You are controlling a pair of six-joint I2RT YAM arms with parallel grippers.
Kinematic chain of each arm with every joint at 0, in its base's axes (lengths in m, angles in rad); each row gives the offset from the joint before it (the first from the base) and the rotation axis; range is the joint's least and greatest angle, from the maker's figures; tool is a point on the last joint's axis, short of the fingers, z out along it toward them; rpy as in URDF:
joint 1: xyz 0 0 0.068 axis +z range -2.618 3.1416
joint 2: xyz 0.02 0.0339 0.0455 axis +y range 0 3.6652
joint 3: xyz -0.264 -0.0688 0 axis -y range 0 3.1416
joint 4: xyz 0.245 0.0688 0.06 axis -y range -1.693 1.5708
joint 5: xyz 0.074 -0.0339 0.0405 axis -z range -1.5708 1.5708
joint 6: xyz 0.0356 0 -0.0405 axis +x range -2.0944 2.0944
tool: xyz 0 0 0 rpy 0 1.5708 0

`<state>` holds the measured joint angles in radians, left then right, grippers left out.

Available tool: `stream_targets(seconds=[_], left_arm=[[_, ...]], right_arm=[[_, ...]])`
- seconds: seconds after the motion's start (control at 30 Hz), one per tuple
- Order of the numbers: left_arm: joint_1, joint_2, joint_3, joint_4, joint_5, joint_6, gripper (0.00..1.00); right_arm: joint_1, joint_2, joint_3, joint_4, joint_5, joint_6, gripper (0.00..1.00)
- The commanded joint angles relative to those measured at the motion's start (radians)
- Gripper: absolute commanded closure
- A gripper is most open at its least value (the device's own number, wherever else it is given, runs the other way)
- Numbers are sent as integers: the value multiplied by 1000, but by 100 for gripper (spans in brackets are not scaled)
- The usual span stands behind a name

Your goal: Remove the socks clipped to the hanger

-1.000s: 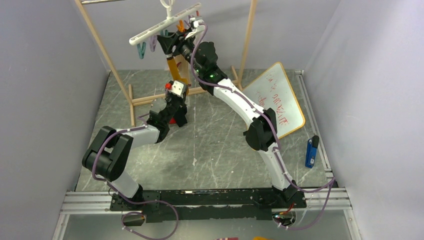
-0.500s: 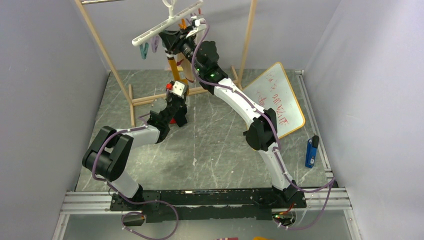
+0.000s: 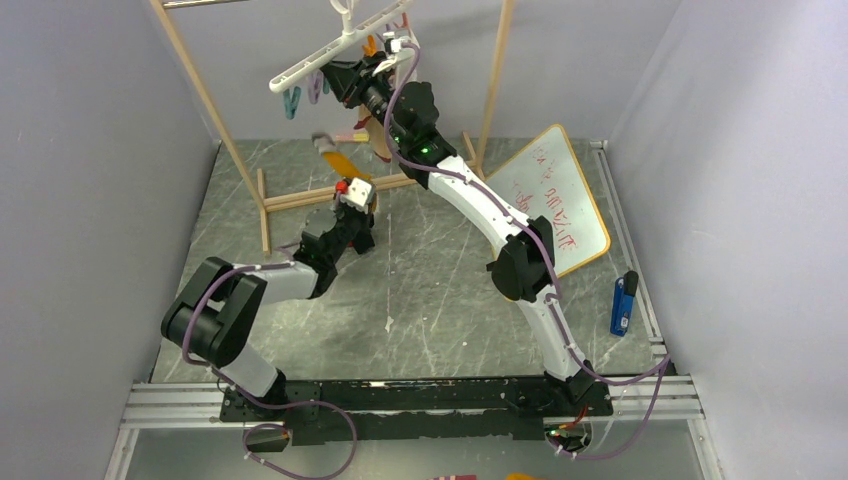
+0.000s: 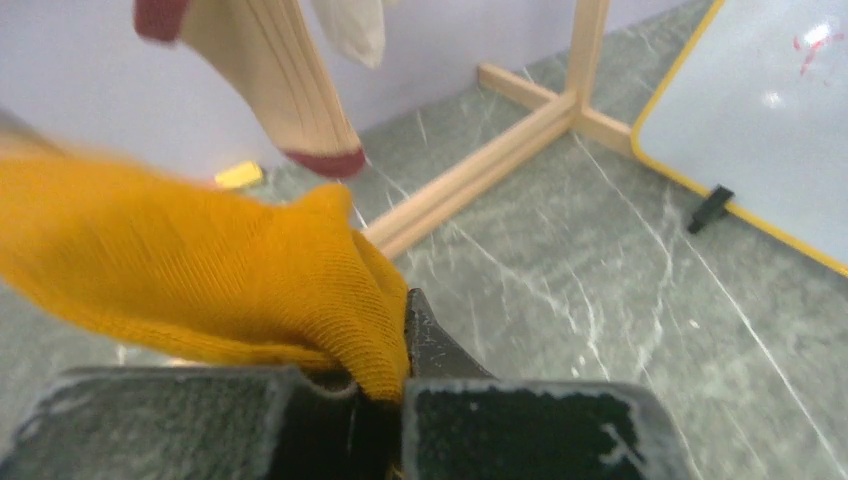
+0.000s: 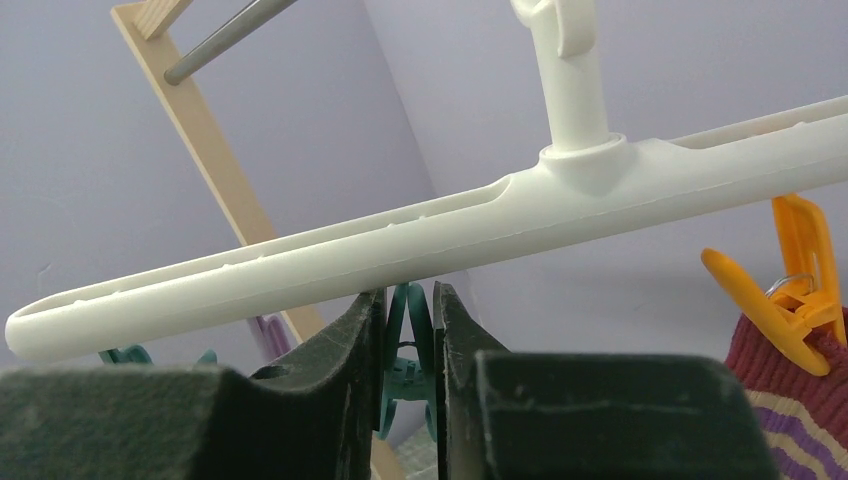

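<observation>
The white hanger (image 3: 312, 58) hangs tilted from the wooden rack. Right under its bar (image 5: 450, 230), my right gripper (image 3: 347, 82) is shut on a teal clip (image 5: 405, 345), squeezing its handles together. The mustard-yellow sock (image 3: 337, 157) hangs free of the hanger, with its lower end pinched in my shut left gripper (image 3: 356, 196). In the left wrist view the sock (image 4: 200, 270) stretches from that gripper's fingertips up to the left. A maroon-and-cream striped sock (image 5: 790, 400) stays held by an orange clip (image 5: 790, 270). A white one (image 4: 352, 25) hangs behind.
The wooden rack frame (image 3: 213, 105) stands at the back, with its foot rail (image 4: 490, 170) on the marbled table. A yellow-edged whiteboard (image 3: 555, 195) leans at the right. A blue object (image 3: 622, 303) lies by the right wall. A purple clip (image 5: 268, 335) hangs further along the bar.
My right gripper has shut on the teal clip. The mustard sock has come free of the hanger. My left gripper has drawn the sock down and nearer.
</observation>
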<state>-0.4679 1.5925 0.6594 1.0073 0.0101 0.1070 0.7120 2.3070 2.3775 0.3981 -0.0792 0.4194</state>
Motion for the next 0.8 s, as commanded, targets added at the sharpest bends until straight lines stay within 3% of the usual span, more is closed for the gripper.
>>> stream_targets(seconds=[0.0, 0.37, 0.43, 0.47, 0.5, 0.53, 0.67, 0.77], left_arm=[[-18, -79, -56, -63, -9, -59, 95], [-104, -86, -198, -143, -79, -250, 92], [-116, -91, -200, -156, -99, -261, 73], [-123, -96, -198, -166, -108, -266, 56], [-125, -105, -197, -178, -113, -268, 18], [-128, -116, -194, -198, -119, -272, 5], [-142, -206, -196, -297, -149, -281, 3], [-145, -321, -220, -380, -193, -291, 2]], right_arm=[[-11, -24, 7, 52, 4, 0, 97], [-11, -30, -12, 58, -5, 9, 96], [-11, -35, -20, 60, -7, 6, 92], [-11, -41, -30, 63, -5, 4, 88], [-11, -48, -42, 67, -5, 2, 84], [-11, -55, -54, 71, -5, -2, 79], [-14, -93, -110, 75, -26, -14, 50], [-16, -128, -171, 83, -40, -16, 37]])
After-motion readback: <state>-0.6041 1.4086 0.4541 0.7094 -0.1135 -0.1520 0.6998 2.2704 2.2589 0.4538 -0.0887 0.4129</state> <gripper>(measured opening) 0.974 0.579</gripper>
